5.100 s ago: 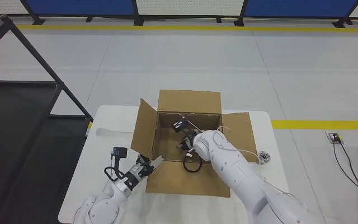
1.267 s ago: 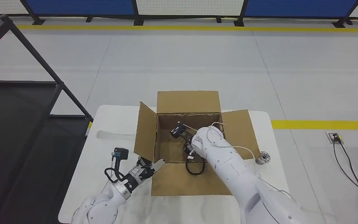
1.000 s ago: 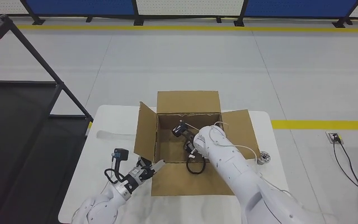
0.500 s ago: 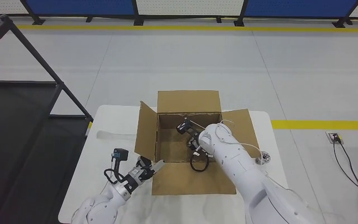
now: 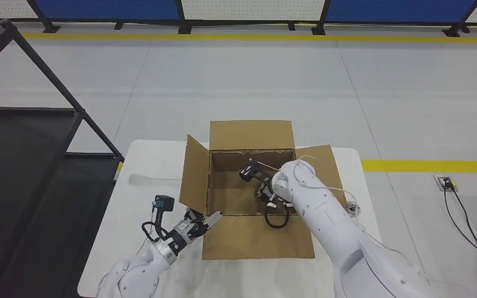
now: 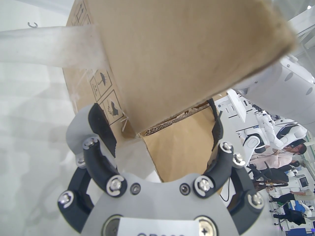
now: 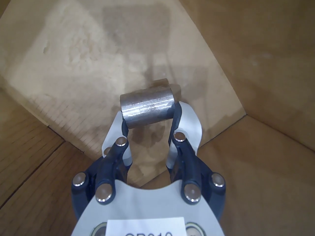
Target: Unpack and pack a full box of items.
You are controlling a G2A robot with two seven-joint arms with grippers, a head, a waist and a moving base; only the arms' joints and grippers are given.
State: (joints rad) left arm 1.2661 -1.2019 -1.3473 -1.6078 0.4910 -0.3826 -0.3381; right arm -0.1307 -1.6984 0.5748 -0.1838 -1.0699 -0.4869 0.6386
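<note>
An open cardboard box (image 5: 250,136) stands mid-table with its flaps spread. My right arm (image 5: 298,195) leans into it from the right. Inside, my right gripper (image 7: 150,115) is shut on a short grey metal cylinder (image 7: 147,109), held crosswise just above the bare cardboard floor (image 7: 73,50). My left gripper (image 5: 207,221) sits at the box's near left corner. It is open, and its fingers (image 6: 102,126) straddle the corner edge of the box (image 6: 172,50) without closing on it.
A strip of clear tape (image 5: 149,176) lies on the white table (image 5: 141,205) left of the box and also shows as tape (image 6: 49,47) stuck to the box's side. A small metal part (image 5: 350,210) lies right of the box.
My right arm has shifted to the right inside the box, still carrying the cylinder. The left gripper has stayed at the box corner.
</note>
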